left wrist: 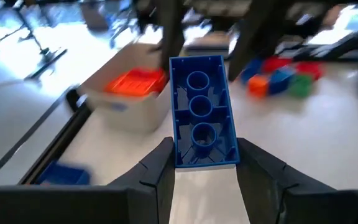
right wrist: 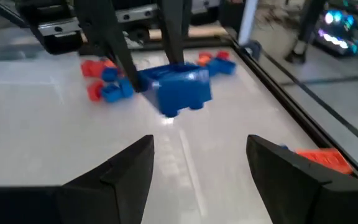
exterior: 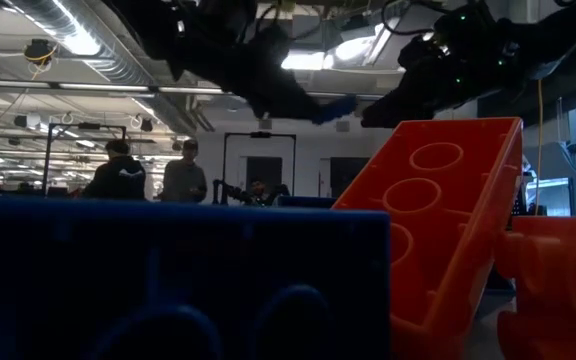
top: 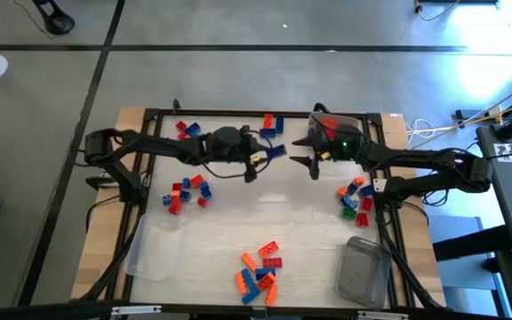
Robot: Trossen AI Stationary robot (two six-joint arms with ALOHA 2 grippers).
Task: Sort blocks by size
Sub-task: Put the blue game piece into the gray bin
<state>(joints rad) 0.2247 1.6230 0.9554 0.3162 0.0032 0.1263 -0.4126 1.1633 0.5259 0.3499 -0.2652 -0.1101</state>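
Note:
My left gripper (top: 272, 153) is over the table's middle, shut on a long blue block (left wrist: 201, 121) that is lifted off the table. Facing it from the right, my right gripper (top: 305, 153) stands open, its fingers (right wrist: 129, 168) apart with nothing between them, a short way from the blue block (right wrist: 179, 92). Other blocks lie in loose heaps: far left (top: 188, 131), far middle (top: 272, 124), left (top: 185, 193), right (top: 356, 197) and near the front edge (top: 260, 271). My left gripper pinches the blue block's two long sides at its near end (left wrist: 205, 160) between its two fingers (left wrist: 160, 168). The fingers come almost level from the table's left and lie along the block. The block sticks out ahead of them, hollow underside up, clear of the table.
A clear tub (top: 340, 124) holding orange blocks (left wrist: 132, 82) stands at the far edge under my right arm. Two more clear tubs lie near the front, left (top: 154, 249) and right (top: 365, 271). People stand in the room beyond the table (exterior: 148, 175).

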